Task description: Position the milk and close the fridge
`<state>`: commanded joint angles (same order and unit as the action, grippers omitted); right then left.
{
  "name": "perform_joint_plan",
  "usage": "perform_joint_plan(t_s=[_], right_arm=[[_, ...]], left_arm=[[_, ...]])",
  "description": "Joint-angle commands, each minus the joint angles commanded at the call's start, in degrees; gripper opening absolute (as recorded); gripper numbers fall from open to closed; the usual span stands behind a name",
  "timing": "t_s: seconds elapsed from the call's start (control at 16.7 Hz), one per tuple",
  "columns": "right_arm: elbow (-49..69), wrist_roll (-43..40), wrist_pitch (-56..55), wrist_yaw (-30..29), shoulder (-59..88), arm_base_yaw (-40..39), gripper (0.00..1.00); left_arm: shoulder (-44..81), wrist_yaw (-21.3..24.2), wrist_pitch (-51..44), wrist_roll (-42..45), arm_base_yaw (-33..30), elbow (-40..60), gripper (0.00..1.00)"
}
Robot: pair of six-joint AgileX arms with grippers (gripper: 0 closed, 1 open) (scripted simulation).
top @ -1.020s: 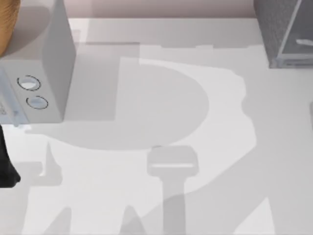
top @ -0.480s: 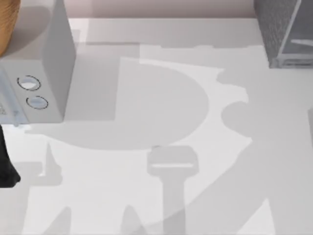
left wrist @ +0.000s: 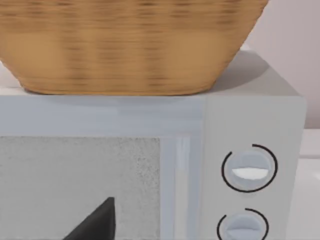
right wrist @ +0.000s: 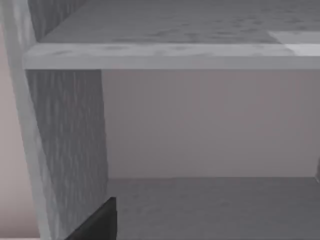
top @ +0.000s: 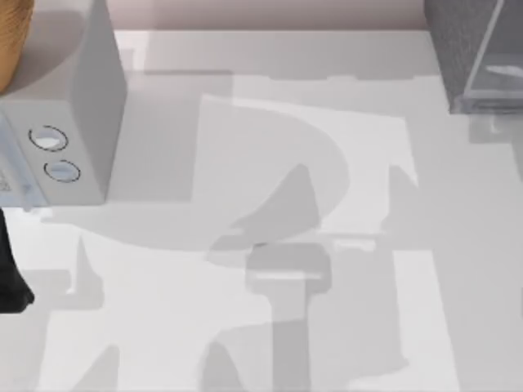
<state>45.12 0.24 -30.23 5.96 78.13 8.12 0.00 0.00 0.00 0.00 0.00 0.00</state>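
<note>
Where shelves show, fridge [right wrist: 65, 150] interior

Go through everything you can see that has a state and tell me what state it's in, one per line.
Fridge: at the table's far right corner, open; the right wrist view looks into a bare compartment under a shelf.
Microwave: at the table's left, upright, door closed.
Basket: upright on top of the microwave.
Left arm: at the table's left edge, facing the microwave's front.

Left arm's dark link [top: 11, 273] at the desk's far left edge; one dark fingertip [left wrist: 97, 222] of each hand low in its wrist view.
</note>
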Motion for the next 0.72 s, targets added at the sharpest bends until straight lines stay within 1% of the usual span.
perform_joint_plan(t_s=[0.42,0.72], right_arm=[[-24.35,-0.12,16.44,-3.88,-44.56,-3.61,1.00],[-38.26,-0.23,25.71,-5.46,-68.17,-6.42,1.00]], left_arm=[[0.00,0.00,0.00,0.00,0.00,0.00,1.00],[0.00,0.00,0.00,0.00,0.00,0.00,1.00]])
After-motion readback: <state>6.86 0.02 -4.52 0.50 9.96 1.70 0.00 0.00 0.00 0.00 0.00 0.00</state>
